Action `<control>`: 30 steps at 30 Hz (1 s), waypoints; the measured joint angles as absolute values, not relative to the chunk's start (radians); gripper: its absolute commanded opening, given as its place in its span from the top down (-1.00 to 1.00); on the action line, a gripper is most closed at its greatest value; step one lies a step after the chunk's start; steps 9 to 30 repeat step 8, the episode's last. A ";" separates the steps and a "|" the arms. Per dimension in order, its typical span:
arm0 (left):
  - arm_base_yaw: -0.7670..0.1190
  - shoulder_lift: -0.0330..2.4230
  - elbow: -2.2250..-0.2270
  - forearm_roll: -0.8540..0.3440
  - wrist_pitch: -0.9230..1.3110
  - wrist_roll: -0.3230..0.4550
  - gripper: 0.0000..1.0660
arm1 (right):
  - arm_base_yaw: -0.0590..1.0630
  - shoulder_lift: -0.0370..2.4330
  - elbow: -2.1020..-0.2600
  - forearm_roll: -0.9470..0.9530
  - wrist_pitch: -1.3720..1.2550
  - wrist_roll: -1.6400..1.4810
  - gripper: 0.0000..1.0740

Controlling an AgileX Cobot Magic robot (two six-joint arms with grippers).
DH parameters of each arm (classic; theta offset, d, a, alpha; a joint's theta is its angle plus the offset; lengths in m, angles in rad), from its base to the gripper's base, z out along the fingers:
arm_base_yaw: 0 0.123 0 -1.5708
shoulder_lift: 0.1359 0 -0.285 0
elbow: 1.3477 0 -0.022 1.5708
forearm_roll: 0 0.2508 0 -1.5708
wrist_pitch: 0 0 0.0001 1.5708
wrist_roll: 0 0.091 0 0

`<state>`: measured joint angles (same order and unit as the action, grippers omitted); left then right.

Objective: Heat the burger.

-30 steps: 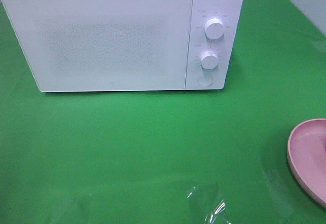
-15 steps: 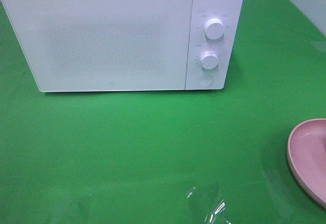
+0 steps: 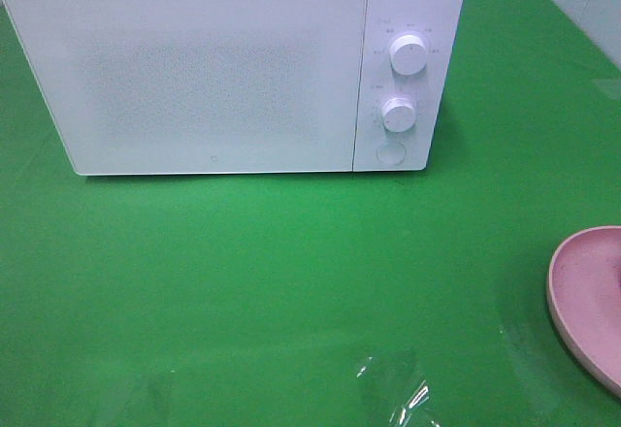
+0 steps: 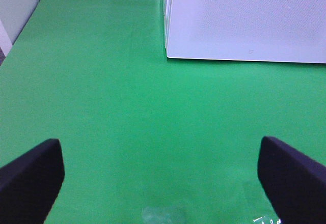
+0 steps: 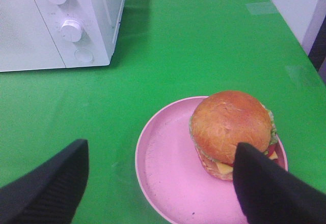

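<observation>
Closed white microwave (image 3: pixel 223 73), burger (image 5: pixel 232 130) on pink plate (image 5: pixel 163 170), green cloth (image 3: pixel 291 281)

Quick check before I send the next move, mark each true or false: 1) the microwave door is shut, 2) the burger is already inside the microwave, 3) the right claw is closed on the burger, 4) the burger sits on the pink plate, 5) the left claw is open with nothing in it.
1. True. The microwave door is closed flush with its front.
2. False. The burger is outside, on the green table cover.
3. False. The right claw is open; its fingers stand apart and grip nothing, though one finger overlaps the burger's edge in the right wrist view.
4. True. It rests on the pink plate, toward one side of it.
5. True. The left claw is open over bare green cover.
</observation>
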<state>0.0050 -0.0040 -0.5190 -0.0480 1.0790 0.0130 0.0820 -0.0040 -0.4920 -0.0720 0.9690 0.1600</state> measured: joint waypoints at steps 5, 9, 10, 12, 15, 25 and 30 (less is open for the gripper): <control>0.005 -0.004 -0.519 -0.048 1.079 0.013 -0.79 | 0.082 -0.004 -0.492 -0.072 0.969 0.160 -0.40; 0.005 -0.004 -0.519 -0.048 1.079 0.013 -0.79 | 0.082 -0.004 -0.492 -0.072 0.969 0.160 -0.40; 0.005 -0.004 -0.519 -0.048 1.079 0.013 -0.79 | 0.082 -0.004 -0.492 -0.072 0.969 0.160 -0.40; 0.005 -0.004 -0.519 -0.048 1.079 0.013 -0.79 | 0.082 -0.004 -0.492 -0.072 0.969 0.160 -0.40; 0.005 -0.004 -0.519 -0.048 1.079 0.013 -0.79 | 0.082 -0.004 -0.492 -0.072 0.969 0.160 -0.40; 0.005 -0.004 -0.519 -0.048 1.079 0.013 -0.79 | 0.082 -0.004 -0.492 -0.072 0.969 0.160 -0.40; 0.005 -0.004 -0.519 -0.048 1.079 0.013 -0.79 | 0.082 -0.004 -0.492 -0.072 0.969 0.160 -0.40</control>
